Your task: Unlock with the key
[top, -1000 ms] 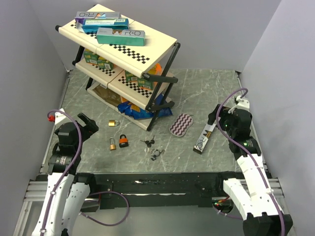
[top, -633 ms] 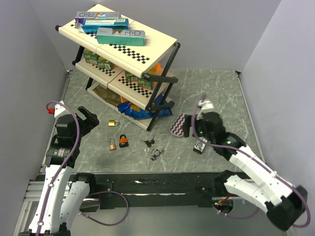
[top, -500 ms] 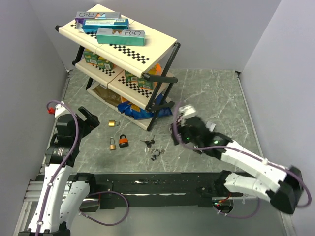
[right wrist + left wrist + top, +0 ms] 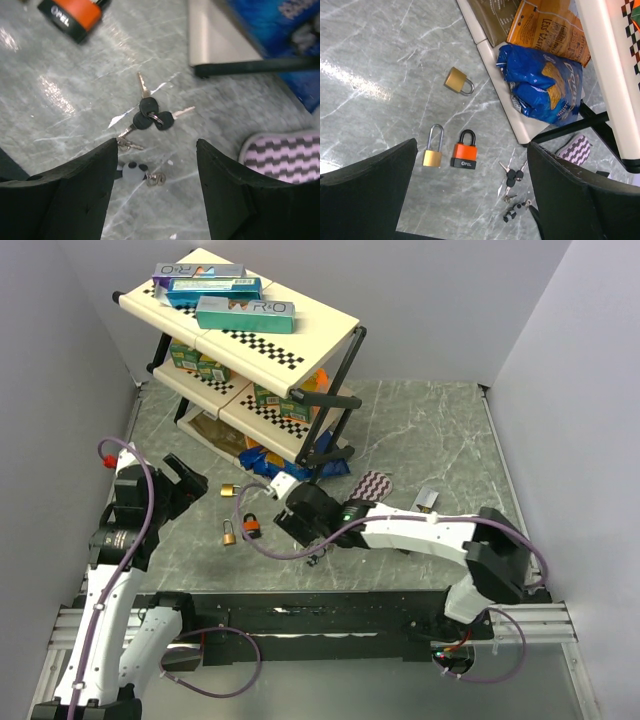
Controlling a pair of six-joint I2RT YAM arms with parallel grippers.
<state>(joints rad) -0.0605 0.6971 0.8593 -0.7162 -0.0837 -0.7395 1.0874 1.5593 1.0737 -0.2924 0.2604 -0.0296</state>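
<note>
3 black-headed keys (image 4: pixel 150 112), bunched and fanned out, lie flat on the surface at centre frame. The orange padlock (image 4: pixel 75 15) - black shackle shut - lies flat at upper left, apart from them.

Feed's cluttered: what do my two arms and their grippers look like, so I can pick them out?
The left arm and right arm both have white links, black joint housings and a purple cable looped outside. The left cable carries a red plug; a green light glows on the right wrist. The fingers are broad, matte black and unmarked.
</note>
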